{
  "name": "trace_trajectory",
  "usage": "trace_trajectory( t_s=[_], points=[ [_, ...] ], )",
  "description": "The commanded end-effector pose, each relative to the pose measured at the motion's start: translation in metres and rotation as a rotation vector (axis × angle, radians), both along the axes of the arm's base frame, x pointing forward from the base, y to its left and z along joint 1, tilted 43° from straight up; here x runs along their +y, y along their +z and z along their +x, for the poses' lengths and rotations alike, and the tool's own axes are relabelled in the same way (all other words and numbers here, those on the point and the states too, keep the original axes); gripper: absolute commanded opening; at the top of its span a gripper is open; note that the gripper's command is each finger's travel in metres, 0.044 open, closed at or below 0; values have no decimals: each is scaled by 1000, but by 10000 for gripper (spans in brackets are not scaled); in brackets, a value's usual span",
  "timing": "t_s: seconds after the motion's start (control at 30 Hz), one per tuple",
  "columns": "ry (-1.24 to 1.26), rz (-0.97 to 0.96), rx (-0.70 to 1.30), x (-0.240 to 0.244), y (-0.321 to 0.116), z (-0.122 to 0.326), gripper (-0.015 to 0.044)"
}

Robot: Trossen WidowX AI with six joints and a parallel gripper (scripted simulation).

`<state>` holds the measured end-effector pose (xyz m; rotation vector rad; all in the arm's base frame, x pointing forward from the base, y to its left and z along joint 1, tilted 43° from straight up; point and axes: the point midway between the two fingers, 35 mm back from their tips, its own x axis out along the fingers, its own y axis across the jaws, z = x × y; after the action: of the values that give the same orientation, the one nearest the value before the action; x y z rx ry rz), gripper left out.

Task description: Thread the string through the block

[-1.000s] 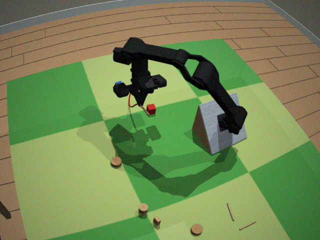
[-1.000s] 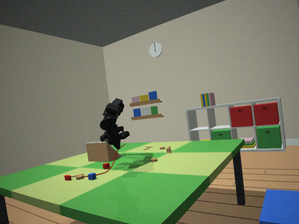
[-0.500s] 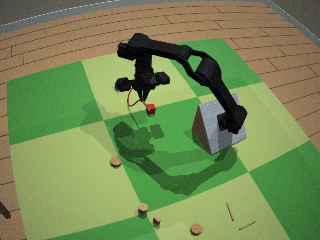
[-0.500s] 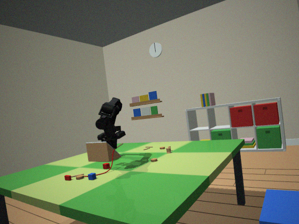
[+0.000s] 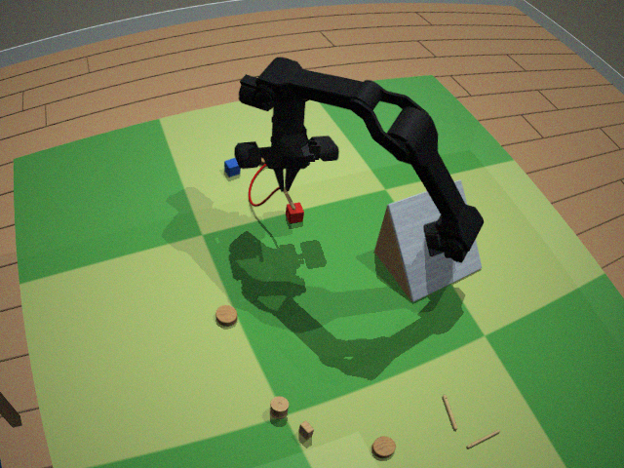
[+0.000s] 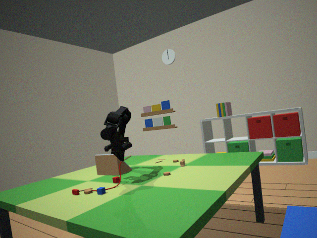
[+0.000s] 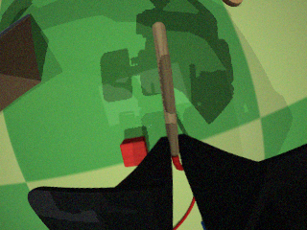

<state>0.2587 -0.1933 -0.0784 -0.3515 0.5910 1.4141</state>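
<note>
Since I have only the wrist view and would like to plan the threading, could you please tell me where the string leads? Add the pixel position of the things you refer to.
Observer: The string point(image 5: 249, 192) point(image 6: 120, 172) point(image 7: 188, 213) runs down to the table and on to the button point(image 5: 262, 160) point(image 6: 87, 191).
Operator: Thank you. I see only a corner of the block point(image 5: 408, 236) point(image 6: 107, 165) point(image 7: 21, 53); what is its shape?
Observer: It is a wedge with broad sloping faces, standing on the table.
Operator: Are the loose sticks point(image 5: 449, 412) point(image 6: 159, 161) near the gripper point(image 5: 285, 189) point(image 6: 121, 159) point(image 7: 174, 139)?
Observer: No, two lie well away from it, near the bottom edge of the top view, and a third lies by the button.
</note>
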Motion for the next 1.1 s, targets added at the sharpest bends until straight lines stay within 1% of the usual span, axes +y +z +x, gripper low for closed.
trace_trajectory(
  t_s=[0.0,1.07],
  points=[
    [-22,-2,27,-2,-1,-7,0],
    [-187,-27,167,-22,-8,-46,0]
  ],
)
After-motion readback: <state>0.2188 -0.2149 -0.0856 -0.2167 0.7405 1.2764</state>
